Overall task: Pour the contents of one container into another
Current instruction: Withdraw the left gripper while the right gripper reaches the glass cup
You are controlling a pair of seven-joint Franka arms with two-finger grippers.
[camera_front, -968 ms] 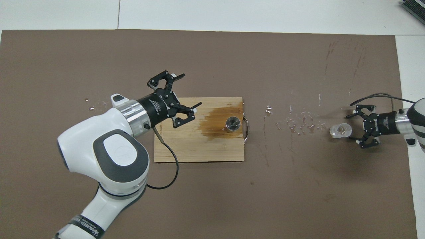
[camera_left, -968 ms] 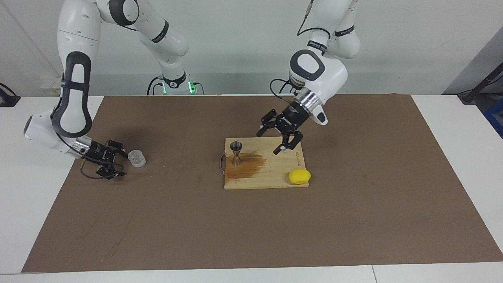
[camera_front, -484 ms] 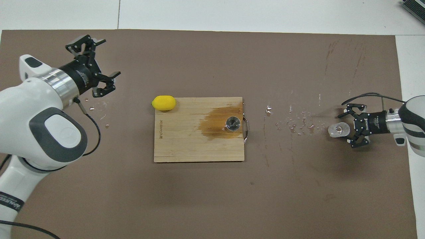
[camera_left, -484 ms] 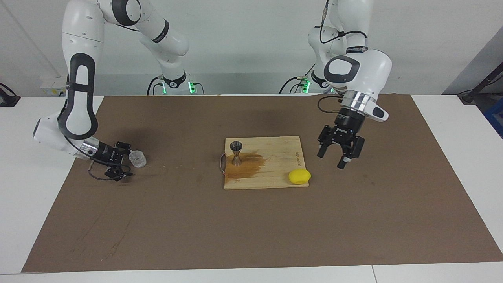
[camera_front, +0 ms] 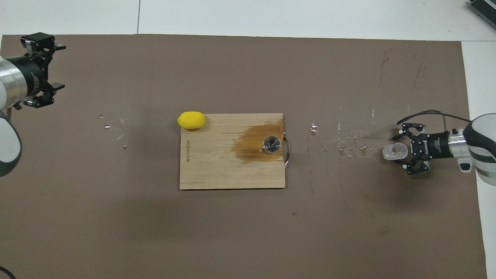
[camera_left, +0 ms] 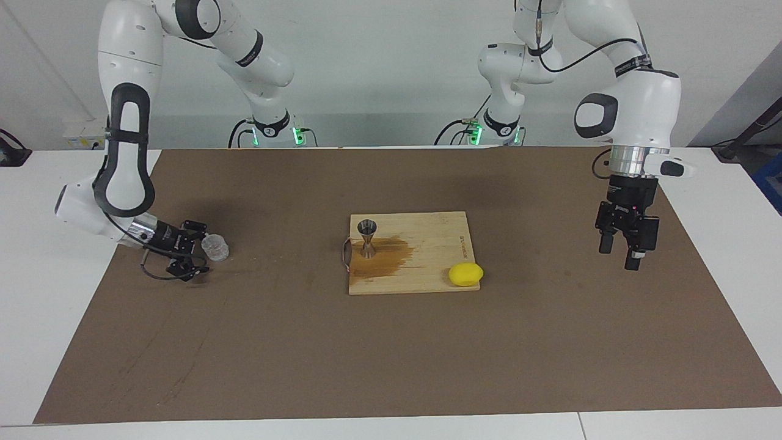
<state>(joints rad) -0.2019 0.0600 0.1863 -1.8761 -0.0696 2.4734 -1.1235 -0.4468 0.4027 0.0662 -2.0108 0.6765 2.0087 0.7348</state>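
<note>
The right gripper (camera_left: 194,252) flanks the clear cup (camera_left: 215,247), apparently unclamped. The cup looks light, slick and rigid; its sidewall offers the hold.

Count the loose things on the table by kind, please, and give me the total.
Clear cup: 1
Steel jigger: 1
Lemon: 1
Wooden cutting board: 1
Total: 4

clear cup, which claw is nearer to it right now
Right. The right claw is right at the clear cup, fingers around it. The left claw hangs over the mat at the left arm's end.
</note>
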